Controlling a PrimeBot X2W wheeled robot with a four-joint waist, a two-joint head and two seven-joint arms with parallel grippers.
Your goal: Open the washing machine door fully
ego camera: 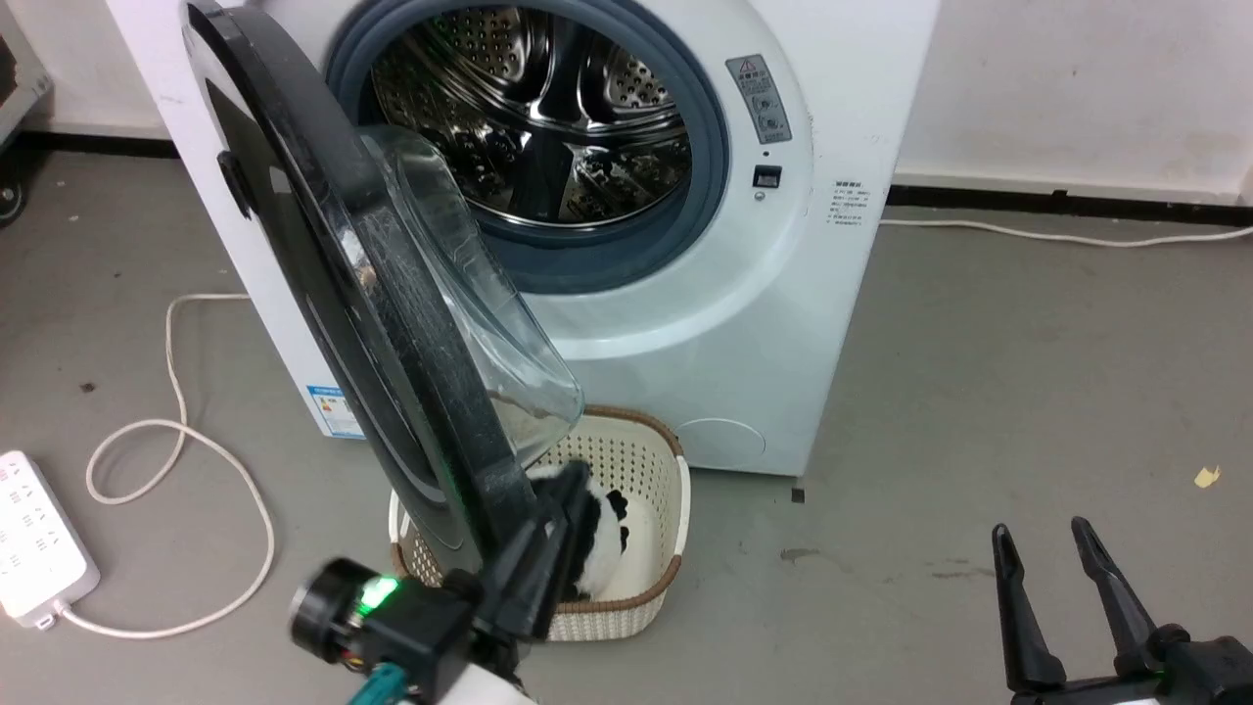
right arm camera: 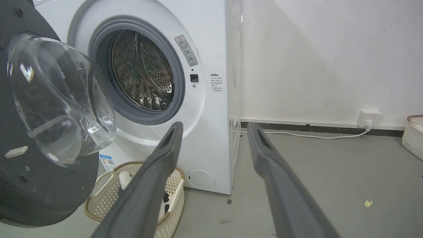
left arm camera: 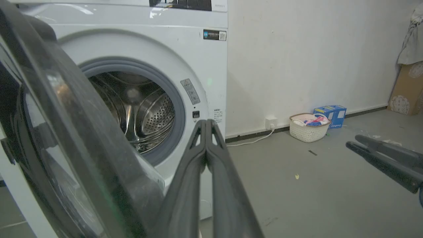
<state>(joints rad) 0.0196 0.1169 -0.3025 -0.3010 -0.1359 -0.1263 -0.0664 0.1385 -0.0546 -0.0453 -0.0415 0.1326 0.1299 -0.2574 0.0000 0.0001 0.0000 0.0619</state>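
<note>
Door point(ego camera: 294, 196) is seen standing open, clear of drum point(ego camera: 548, 127).
Left gripper point(left arm camera: 206, 124) is pressed together beside its rim; right gripper point(ego camera: 1049, 537) is held apart.

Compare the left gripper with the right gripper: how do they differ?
The left gripper is shut; the right gripper is open. The left gripper sits by the washing machine door's lower edge; the right gripper hangs over the floor, away from it. Both have two long dark fingers.

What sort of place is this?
Probably a plain laundry room: a white washer with the washing machine door open, a laundry basket and a power strip on the grey floor.
</note>
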